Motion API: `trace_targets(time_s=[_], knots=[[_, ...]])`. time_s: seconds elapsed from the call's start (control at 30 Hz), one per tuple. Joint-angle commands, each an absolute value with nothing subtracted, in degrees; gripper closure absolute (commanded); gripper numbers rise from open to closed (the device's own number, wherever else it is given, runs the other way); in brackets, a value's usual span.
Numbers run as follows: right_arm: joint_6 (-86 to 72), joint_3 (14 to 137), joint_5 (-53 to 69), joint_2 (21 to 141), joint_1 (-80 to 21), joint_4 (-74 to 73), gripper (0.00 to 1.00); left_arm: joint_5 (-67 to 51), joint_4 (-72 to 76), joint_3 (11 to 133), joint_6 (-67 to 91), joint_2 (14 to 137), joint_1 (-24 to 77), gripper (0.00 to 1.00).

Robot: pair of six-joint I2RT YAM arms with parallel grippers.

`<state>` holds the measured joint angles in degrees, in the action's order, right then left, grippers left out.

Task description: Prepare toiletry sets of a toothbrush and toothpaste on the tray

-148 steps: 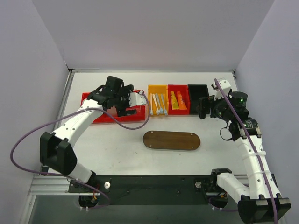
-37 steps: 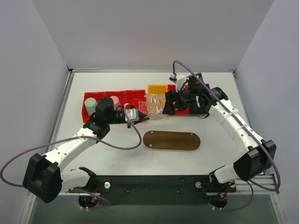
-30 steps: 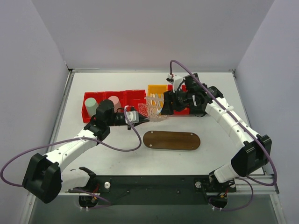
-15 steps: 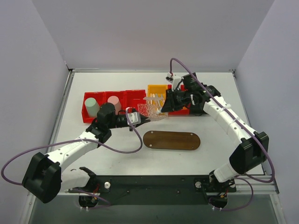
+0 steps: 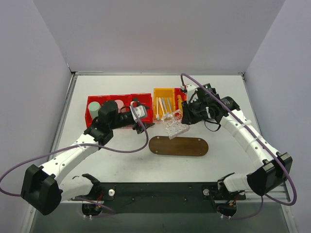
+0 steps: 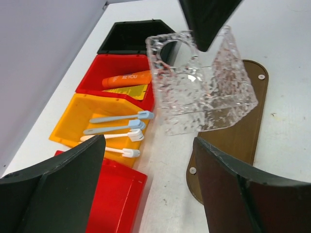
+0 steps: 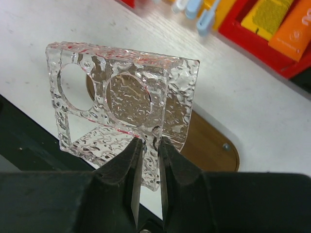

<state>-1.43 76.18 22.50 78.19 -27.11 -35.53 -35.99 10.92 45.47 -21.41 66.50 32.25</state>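
Right end effector [image 7: 148,145] is clamped on a clear holder [image 7: 121,97], the bare tray [image 5: 178,145] just beneath. Left end effector [image 6: 148,145] gapes apart. Toothbrushes [image 6: 114,129] and toothpaste [image 6: 127,78] lie in bins [image 6: 77,109] beyond, none placed yet.

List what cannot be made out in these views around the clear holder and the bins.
Black bin contents: the right arm covers it in the top view; too dark in the left wrist view.
Toothpaste tubes: cut off by the right wrist view's edge.
Tray: mostly behind the clear holder in the right pincer, right wrist view.
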Motion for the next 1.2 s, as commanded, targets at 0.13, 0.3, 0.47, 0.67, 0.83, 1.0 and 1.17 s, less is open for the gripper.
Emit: trace_targets(time_s=[0.13,0.3,0.47,0.67,0.83,1.0,1.17], knots=[[-3.16,65.84,15.56,72.86,-27.42,-39.03,1.0,-29.8,1.58,53.17,-22.5,64.95,29.62,0.15],[-7.2,60.39,14.59,69.97,-26.9,-34.9,1.0,-28.74,3.69,53.26,-22.24,64.95,26.99,0.15],[-11.15,56.61,15.03,68.2,-26.11,-31.38,1.0,-28.56,5.62,51.33,-22.24,64.77,25.67,0.15],[-13.62,54.23,17.31,70.13,-24.7,-28.31,1.0,-30.05,7.9,49.84,-21.45,65.48,25.66,0.15],[-17.13,50.99,20.9,71.19,-21.98,-25.06,1.0,-31.11,10.28,48.6,-19.95,66.97,25.93,0.15],[-19.86,47.46,24.87,69.35,-19.07,-21.19,1.0,-31.2,11.42,48.96,-19.25,69.34,26.8,0.16],[-20.83,46.85,26.37,68.99,-18.98,-20.48,1.0,-31.38,11.86,49.74,-18.9,71.36,27.86,0.15]])
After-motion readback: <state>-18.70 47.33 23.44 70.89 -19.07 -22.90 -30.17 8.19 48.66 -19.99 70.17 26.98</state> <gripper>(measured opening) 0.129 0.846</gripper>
